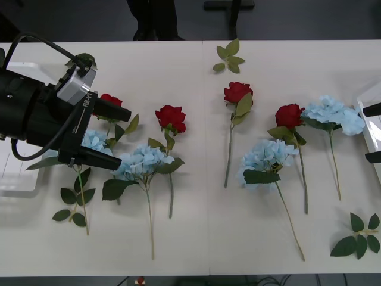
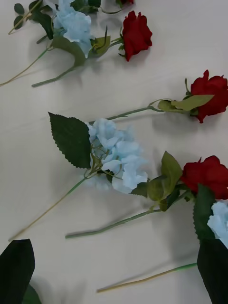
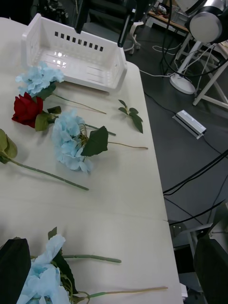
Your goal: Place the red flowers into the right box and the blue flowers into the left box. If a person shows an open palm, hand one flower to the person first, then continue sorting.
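Left gripper (image 1: 107,138), black fingers spread and empty, hovers over the pale blue hydrangea head (image 1: 94,141) just beside the shallow white translucent left box (image 1: 13,186). Lower until both fingers straddle the stem below that bloom, avoiding the adjacent deep red rose (image 1: 110,102). Right gripper (image 1: 372,134) waits, also spread, at the white right box (image 1: 370,100).
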{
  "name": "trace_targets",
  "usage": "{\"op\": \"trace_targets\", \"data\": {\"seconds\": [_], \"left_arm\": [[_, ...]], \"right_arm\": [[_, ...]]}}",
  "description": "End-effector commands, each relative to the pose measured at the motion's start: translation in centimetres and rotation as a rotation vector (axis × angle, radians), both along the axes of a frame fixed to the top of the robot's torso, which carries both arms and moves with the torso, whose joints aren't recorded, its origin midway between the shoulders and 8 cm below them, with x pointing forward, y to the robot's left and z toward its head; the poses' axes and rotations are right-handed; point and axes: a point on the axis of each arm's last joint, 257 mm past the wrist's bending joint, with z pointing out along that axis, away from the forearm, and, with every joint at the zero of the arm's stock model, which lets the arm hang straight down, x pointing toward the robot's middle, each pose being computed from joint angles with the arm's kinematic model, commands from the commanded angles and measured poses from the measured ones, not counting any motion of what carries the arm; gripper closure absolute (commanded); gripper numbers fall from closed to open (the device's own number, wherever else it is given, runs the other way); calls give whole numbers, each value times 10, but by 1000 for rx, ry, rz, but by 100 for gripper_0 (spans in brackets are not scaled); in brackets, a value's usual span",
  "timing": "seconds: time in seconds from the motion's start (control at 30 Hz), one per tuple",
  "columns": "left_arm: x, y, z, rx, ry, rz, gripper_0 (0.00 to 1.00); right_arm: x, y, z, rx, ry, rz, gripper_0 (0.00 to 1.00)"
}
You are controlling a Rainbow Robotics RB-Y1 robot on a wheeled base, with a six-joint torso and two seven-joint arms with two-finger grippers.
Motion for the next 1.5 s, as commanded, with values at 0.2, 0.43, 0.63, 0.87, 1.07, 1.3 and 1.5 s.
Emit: {"op": "trace_targets", "data": {"seconds": [0.2, 0.43, 0.63, 0.87, 1.07, 1.3, 1.5], "left_arm": [[4, -12, 6, -91, 24, -5, 0], [28, 4, 22, -47, 54, 80, 0], [70, 54, 5, 66, 145, 322, 0], [74, 123, -35, 200, 228, 601, 0], [62, 176, -61, 274, 200, 831, 0], [50, 200, -108, 230, 155, 986, 0], [39, 200, -153, 209, 169, 1050, 0]], "right_arm": [[12, 0, 0, -31, -18, -13, 0], [32, -29, -11, -142, -43, -110, 0], [40, -60, -28, -164, 83, -368, 0], [41, -95, -51, -80, 293, -787, 0], [52, -115, -76, -30, 366, -1006, 0], [68, -114, -105, 14, 390, -1154, 0], [82, -104, -121, 73, 412, -1199, 0]]}}
